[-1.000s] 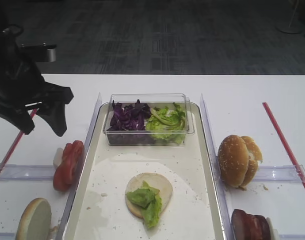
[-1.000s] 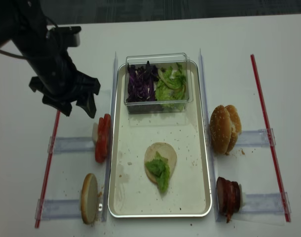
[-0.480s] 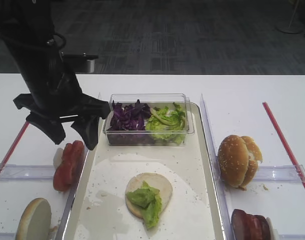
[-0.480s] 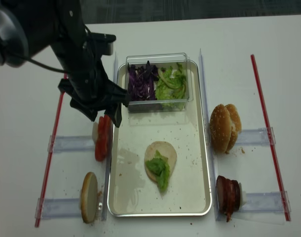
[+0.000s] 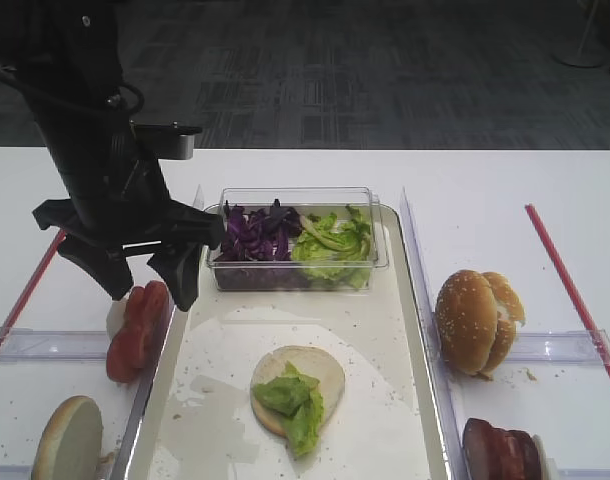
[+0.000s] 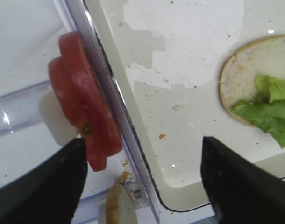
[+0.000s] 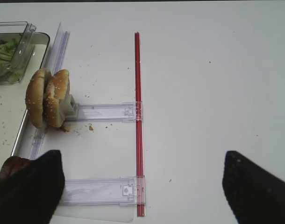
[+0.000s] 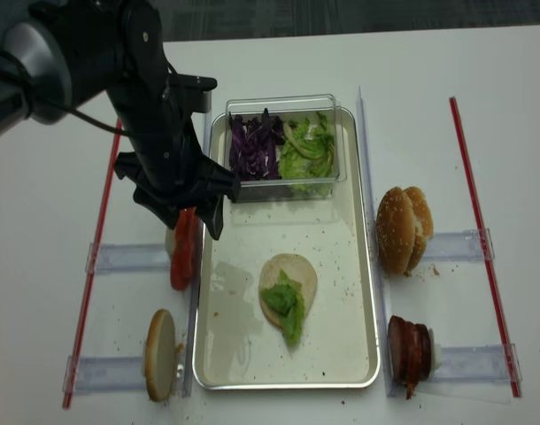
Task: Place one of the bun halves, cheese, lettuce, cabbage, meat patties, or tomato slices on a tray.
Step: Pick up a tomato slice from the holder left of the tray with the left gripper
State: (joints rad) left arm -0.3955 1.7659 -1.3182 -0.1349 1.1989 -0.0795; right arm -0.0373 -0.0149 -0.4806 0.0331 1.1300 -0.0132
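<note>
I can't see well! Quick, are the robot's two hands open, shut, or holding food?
Left gripper: open, holding nothing, above the glossy red tomato slices.
Right gripper: open, holding nothing.

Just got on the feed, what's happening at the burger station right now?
The left gripper hangs open over the tomato slices standing beside the tray, holding nothing. On the tray, a bun bottom already carries a lettuce leaf. The right gripper is open and idle, off by the sesame buns.
</note>
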